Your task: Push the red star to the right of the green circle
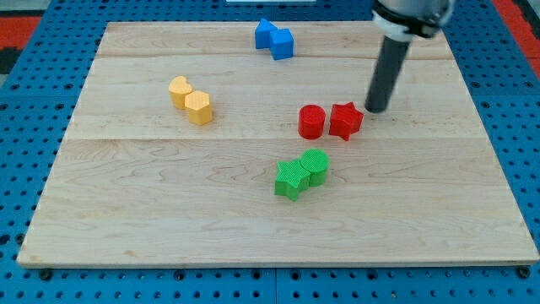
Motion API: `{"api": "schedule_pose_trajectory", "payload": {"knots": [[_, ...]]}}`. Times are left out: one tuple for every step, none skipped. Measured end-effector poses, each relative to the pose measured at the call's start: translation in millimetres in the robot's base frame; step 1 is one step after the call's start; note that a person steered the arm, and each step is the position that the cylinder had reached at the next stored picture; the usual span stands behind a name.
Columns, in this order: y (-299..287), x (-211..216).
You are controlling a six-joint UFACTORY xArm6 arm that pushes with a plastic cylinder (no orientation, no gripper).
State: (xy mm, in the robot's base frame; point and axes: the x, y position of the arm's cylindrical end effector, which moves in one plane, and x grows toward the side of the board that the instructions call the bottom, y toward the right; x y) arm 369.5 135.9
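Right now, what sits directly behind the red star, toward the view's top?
Only my tip, just up-right of the red star, then bare board. The rod covers a strip of board behind it.

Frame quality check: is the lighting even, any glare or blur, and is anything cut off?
Camera view: soft, even light with only faint shadows under the blocks; no glare on the wooden board; red star and green circle are sharp; my tip, just to the view's right of the star, is blurred by motion; the arm's upper part is cut off at the view's top.

Red star, red cylinder; green circle (ridged top); pale wood board.
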Motion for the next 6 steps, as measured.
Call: {"api": "schedule_pose_trajectory", "payload": {"knots": [[-78.4,-5.5],[-68.6,25.4],[0.1,37.4],[9.4,85.2],[34.8,104.3],[43.5,108.2]]}}
